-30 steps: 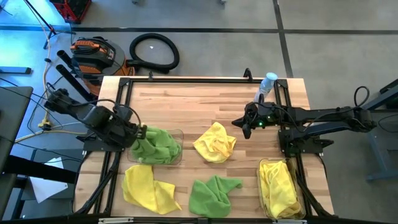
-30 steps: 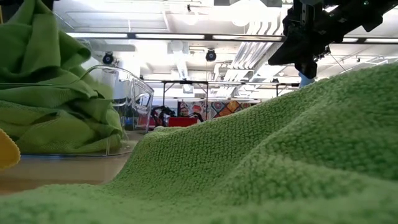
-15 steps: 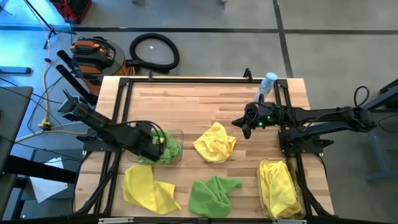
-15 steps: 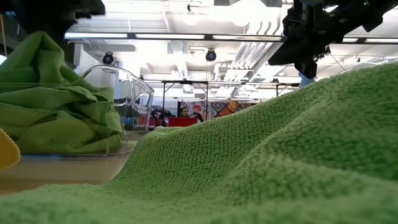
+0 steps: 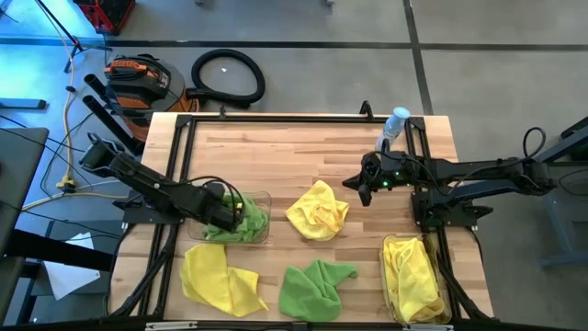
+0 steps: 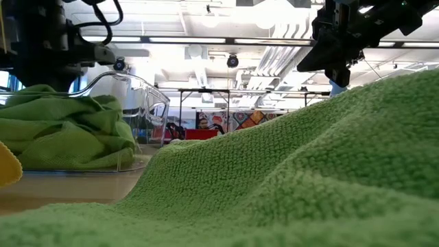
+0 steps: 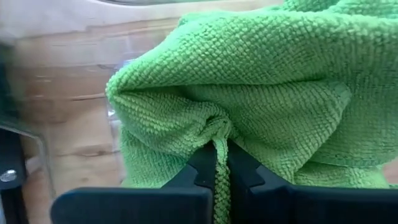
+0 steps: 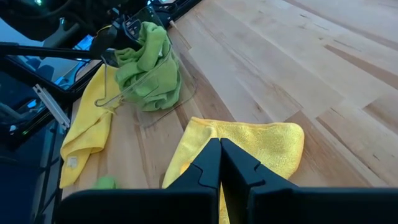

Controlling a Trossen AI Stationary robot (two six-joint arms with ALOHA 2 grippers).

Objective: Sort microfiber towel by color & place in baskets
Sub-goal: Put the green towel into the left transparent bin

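Note:
My left gripper [image 5: 227, 210] reaches down into the left clear basket [image 5: 267, 197] and is shut on a green towel [image 7: 261, 93], which lies on the green pile [image 6: 62, 130] inside. The right basket [image 5: 385, 276] holds yellow towels [image 5: 413, 276]. Loose on the table lie a yellow towel [image 5: 318, 210] at the middle, a yellow towel [image 5: 219, 276] at the near left and a green towel [image 5: 317, 287] at the near middle. My right gripper [image 5: 361, 190] hangs shut above the table, just right of the middle yellow towel, touching nothing. My left gripper pinches a gathered fold of the green towel [image 7: 219, 144] between its two fingers [image 7: 244, 169]. The fingers come from above, pointing steeply down. The cloth bunches up around the pinch, and the rest of it rests on the green pile in the basket.
A clear water bottle [image 5: 396, 122] stands at the table's far right corner. Black metal frames [image 5: 175, 156] run along the left and right sides of the table. Bare wood [image 5: 294, 156] lies across the far half. The near green towel fills the front of the low view [image 6: 309, 178].
My left gripper has gone down into the left basket and a little toward the table's right, tipping steeper, still shut on the green towel. The towel, which stood tall below the fingers, has sunk onto the green pile. My right gripper has kept still.

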